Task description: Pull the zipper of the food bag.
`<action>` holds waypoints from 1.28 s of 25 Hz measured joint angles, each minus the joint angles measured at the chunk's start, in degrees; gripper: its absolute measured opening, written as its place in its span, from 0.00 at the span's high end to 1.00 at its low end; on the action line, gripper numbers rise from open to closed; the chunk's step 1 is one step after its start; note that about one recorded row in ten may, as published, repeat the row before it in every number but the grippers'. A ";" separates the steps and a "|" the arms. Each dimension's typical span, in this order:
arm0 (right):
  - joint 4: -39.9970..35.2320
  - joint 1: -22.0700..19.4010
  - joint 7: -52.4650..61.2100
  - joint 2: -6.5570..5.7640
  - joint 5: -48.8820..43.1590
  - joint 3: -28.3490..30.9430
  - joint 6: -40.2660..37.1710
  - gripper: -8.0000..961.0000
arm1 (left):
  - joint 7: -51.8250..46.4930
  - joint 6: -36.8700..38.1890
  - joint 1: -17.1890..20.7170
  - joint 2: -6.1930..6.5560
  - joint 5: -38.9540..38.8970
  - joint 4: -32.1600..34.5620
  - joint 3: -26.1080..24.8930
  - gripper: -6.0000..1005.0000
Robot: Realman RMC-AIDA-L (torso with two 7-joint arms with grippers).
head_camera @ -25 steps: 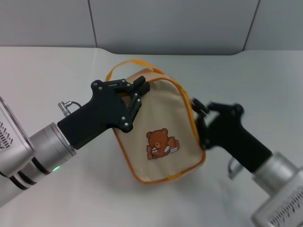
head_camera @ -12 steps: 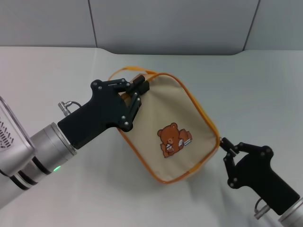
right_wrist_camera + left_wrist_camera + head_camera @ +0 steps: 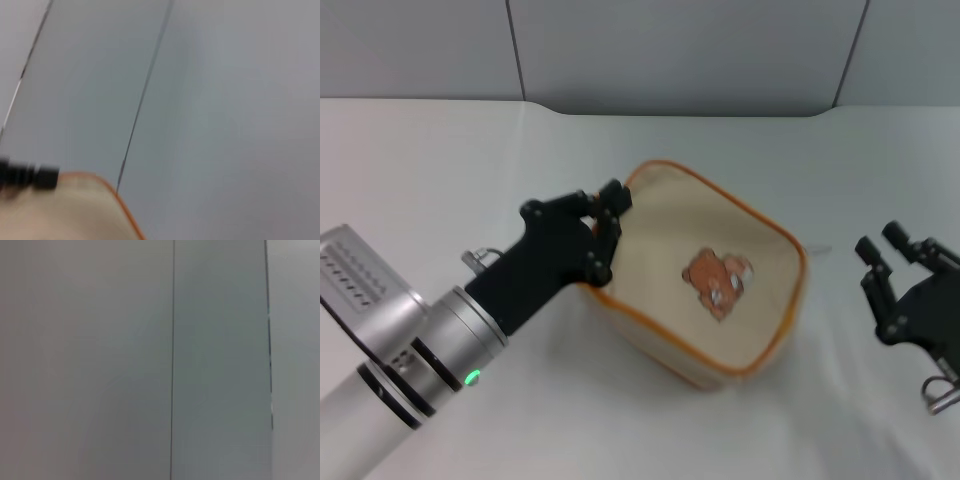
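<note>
At the middle of the white surface lies the food bag, bear panel up, and what my next move turns on is where its zipper sits relative to my two arms. I cannot pick out the metal pull tab anywhere; all I see is the orange track ringing the panel, so I judge the tab to be hidden under my left fingers or somewhere along the blurred edge. The bag's long axis runs diagonally, from the corner nearest my left arm down toward my right side. It is beige, boxy and soft, with orange piping and a small brown bear printed on the panel, and it looks slightly tilted, its left corner raised. My left gripper is at that left corner, fingers together and clamped on the bag's edge, so this arm is the anchor. My right gripper hangs well apart from the bag, off its right end, fingers almost together and holding nothing. It is the free one, so I reckon it must come back in along the track, once I can find the tab. The left wrist view gives me only wall panels; the right wrist view catches a strip of the bag's beige top and orange edge.
</note>
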 joint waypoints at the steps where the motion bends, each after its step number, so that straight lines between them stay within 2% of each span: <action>1: -2.19 0.56 5.17 0.00 -0.26 -0.18 -0.04 0.89 | -0.13 -0.50 0.20 -0.01 0.06 -0.38 0.06 0.93; 8: -18.26 4.60 35.45 -0.16 -9.89 -1.46 -2.24 0.61 | 1.34 1.07 3.63 0.03 1.32 -3.82 0.51 0.90; 13: -28.23 7.39 50.03 -0.66 -14.05 -8.41 -7.04 0.39 | 1.18 6.65 4.24 0.75 6.05 -3.12 0.61 0.88; 15: -31.00 7.78 53.49 -1.08 -14.16 -12.48 -9.44 0.32 | -0.44 8.78 3.80 1.64 9.04 -2.11 0.44 0.80; 18: -34.37 8.12 57.43 -2.09 -14.19 -18.45 -13.33 0.26 | -6.78 12.86 1.64 3.84 15.30 1.12 0.58 0.70; 19: -35.49 8.52 59.29 -2.95 -14.35 -21.47 -15.72 0.24 | -9.82 14.70 0.51 4.68 17.55 2.85 0.81 0.66; 21: -35.87 8.76 60.04 -3.31 -14.49 -22.64 -16.59 0.20 | -14.36 17.88 -1.40 5.50 19.49 6.51 3.26 0.50; 22: -36.07 8.97 60.47 -3.53 -14.69 -23.37 -17.06 0.18 | -17.57 21.72 -3.33 5.83 19.77 11.21 7.16 0.42; 24: -36.33 9.60 60.99 -3.83 -15.60 -24.66 -17.81 0.17 | -20.05 26.36 -4.88 5.32 19.80 16.72 10.35 0.31; 25: -36.33 9.60 60.99 -3.83 -15.60 -24.66 -17.81 0.16 | -20.05 26.36 -4.88 5.32 19.80 16.72 10.35 0.26; 26: -36.35 9.80 61.01 -3.84 -15.99 -24.96 -17.87 0.15 | -21.03 29.54 -5.44 4.51 19.80 20.82 11.35 0.20; 32: -36.44 10.78 61.12 -3.44 -16.89 -26.39 -17.85 0.15 | -21.55 31.08 -5.84 4.06 19.79 22.85 12.34 0.19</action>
